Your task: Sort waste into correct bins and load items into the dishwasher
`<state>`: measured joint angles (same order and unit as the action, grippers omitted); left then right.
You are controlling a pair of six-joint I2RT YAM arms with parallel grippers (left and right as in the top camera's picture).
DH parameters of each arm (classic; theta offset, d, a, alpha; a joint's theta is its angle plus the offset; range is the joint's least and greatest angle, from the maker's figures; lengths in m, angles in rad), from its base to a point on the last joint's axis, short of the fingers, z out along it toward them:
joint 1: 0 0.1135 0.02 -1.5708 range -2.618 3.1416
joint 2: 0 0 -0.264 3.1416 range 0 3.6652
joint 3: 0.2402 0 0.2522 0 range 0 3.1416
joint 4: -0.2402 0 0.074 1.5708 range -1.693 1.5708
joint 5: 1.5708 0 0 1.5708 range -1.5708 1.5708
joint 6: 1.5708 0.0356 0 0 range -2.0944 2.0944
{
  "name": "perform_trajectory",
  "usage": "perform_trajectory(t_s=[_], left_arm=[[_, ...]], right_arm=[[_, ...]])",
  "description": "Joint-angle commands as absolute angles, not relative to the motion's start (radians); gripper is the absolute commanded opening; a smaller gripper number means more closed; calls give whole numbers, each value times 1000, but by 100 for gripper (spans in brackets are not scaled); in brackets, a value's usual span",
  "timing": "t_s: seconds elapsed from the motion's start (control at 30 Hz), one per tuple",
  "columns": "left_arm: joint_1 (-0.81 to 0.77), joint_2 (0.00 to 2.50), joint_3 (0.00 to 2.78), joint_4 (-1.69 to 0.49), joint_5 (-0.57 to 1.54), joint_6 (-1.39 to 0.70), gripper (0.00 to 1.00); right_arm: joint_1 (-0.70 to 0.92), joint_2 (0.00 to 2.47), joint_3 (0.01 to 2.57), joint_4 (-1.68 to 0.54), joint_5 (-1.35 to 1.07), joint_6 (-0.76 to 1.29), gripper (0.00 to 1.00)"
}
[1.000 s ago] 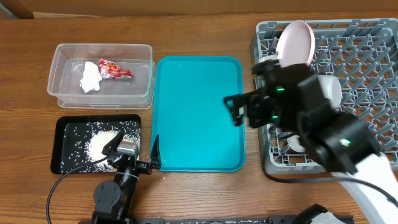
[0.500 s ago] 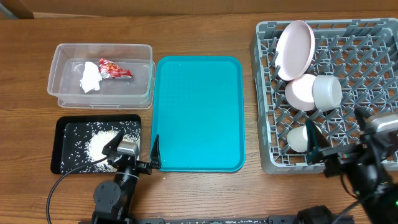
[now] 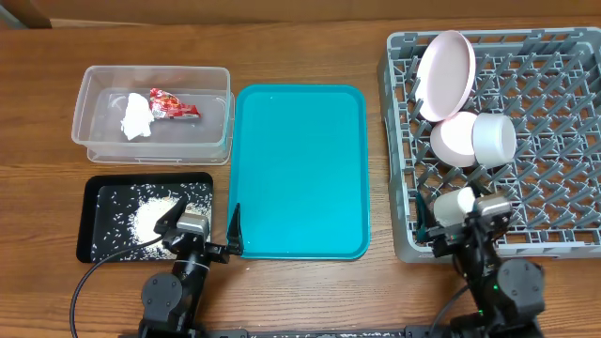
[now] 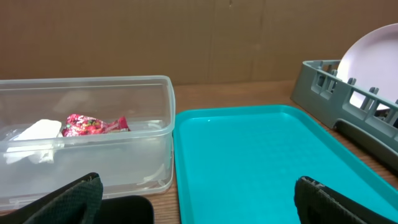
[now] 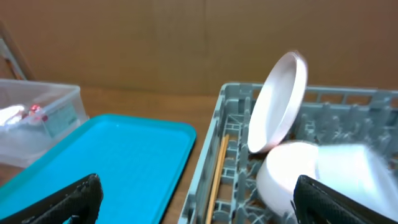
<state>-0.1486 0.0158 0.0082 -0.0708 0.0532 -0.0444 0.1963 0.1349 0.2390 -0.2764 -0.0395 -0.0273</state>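
The clear tub [image 3: 86, 141] at the back left holds the red wrapper [image 3: 175, 106] and the white paper wad [image 3: 137, 118]. In front of it the black tray [image 3: 94, 246] carries a heap of rice grains [image 3: 150, 218]. The grey dish rack [image 3: 554, 150] on the right holds an upright plate [image 3: 444, 75], a bowl [image 3: 452, 141], a cup [image 3: 494, 137] and a small cup [image 3: 452, 207]. My left gripper [image 3: 202, 228] rests open at the front edge between black tray and teal tray. At the rack's front-left corner my right gripper [image 3: 467, 219] stands open. Both are empty [image 4: 199, 205] [image 5: 199, 205].
A large teal tray [image 3: 299, 169] lies between the bins and the rack, with nothing on it. The left wrist view shows the tub [image 4: 149, 130], wrapper [image 4: 96, 124] and teal tray [image 4: 267, 162]; the right wrist view shows the plate [image 5: 280, 102] and the bowl [image 5: 289, 171].
My right arm has pulled back from above the rack's left side to a spot above the rack's front-left corner. The left arm has stayed still.
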Motion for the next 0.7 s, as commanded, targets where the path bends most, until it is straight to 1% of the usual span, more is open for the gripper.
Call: perform_trajectory(t_s=[0.0, 0.1, 0.33, 0.43, 0.67], left_arm=[[-143, 11, 5, -73, 64, -29, 100], [-143, 11, 5, -73, 64, -29, 100], [-143, 11, 5, -73, 64, -29, 100], [-143, 11, 5, -73, 64, -29, 100], [-143, 11, 5, -73, 64, -29, 100]], right_arm=[[182, 27, 130, -229, -112, -22, 100], [175, 3, 60, -179, -115, -22, 100], [176, 3, 48, -163, -114, -23, 100], [186, 2, 4, -62, -113, -23, 100], [194, 3, 8, -72, -106, -23, 100]])
